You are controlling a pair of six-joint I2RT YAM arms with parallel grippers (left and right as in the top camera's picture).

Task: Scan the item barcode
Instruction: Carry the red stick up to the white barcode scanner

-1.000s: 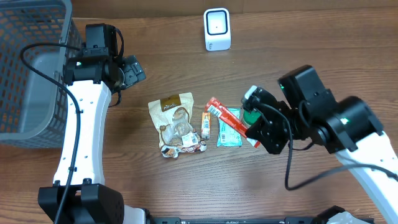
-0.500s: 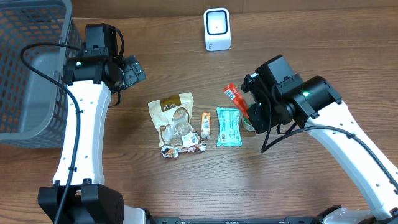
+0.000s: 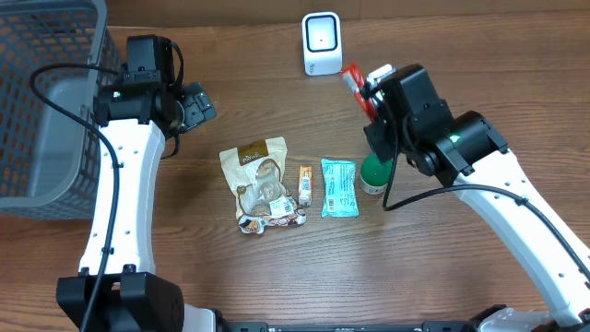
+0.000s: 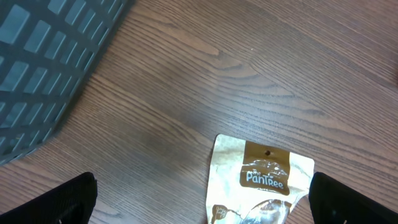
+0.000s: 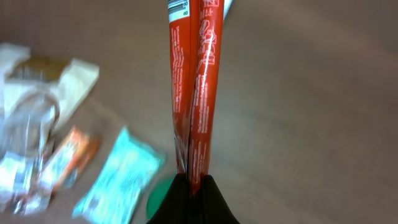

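My right claw [image 5: 191, 186] is clenched on the near end of a long, slim red plastic packet [image 5: 194, 93] with white print and a barcode label at its far tip, held up just right of the white box-shaped scanner [image 3: 322, 43]. My left claw [image 3: 198, 103] gapes released.

The stick packet [image 5: 194, 93] is red with white print and a white barcode patch at one end, and the scanner [image 3: 322, 43] is white with a dark-rimmed window. The table [image 3: 230, 277] is brown wood grain, the basket [image 3: 37, 101] grey mesh. The pouch [image 4: 261, 180] is beige with a brown label, the sachet [image 3: 305, 184] orange, the wrapper [image 3: 338, 187] teal, the tub [image 3: 373, 171] green and white
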